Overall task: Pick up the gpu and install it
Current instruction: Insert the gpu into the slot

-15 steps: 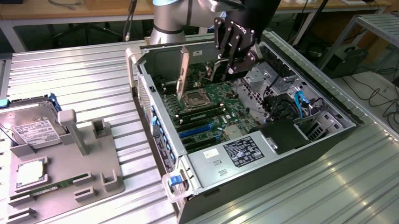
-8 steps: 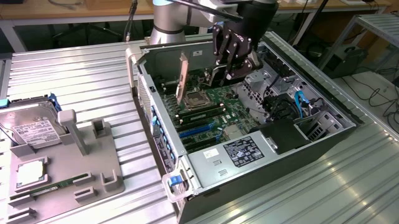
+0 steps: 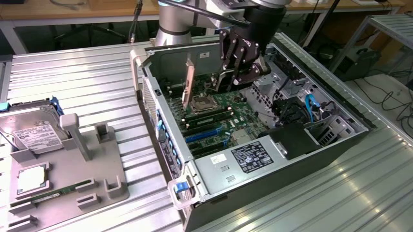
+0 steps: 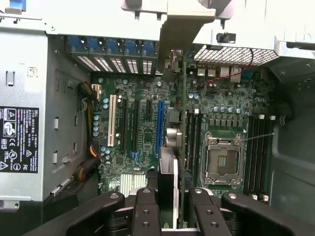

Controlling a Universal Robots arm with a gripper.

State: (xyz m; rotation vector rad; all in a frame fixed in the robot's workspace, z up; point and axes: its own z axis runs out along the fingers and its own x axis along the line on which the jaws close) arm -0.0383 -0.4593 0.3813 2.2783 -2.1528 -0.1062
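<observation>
Clamping the gpu (image 4: 170, 187) edge-on above the motherboard (image 4: 142, 132), the gripper (image 4: 167, 216) could jam it if misaligned with the slot.

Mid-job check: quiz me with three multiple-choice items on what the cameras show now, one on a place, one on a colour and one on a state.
1. Where is the hard drive?
A. inside the case
B. on the grey fixture at the exterior view's left
C. in the gripper

2. What colour is the long slot next to the gpu?
A. blue
B. red
C. yellow

3. How is the gpu?
A. flat on the table
B. lying on the fixture
C. upright between the fingers, over the motherboard

Answers:
1 B: the hard drive rests on the fixture, outside the case.
2 A: the slot beside the gpu is blue.
3 C: the wrist view shows the card edge-on between the fingers of the gripper, above the motherboard.
</observation>
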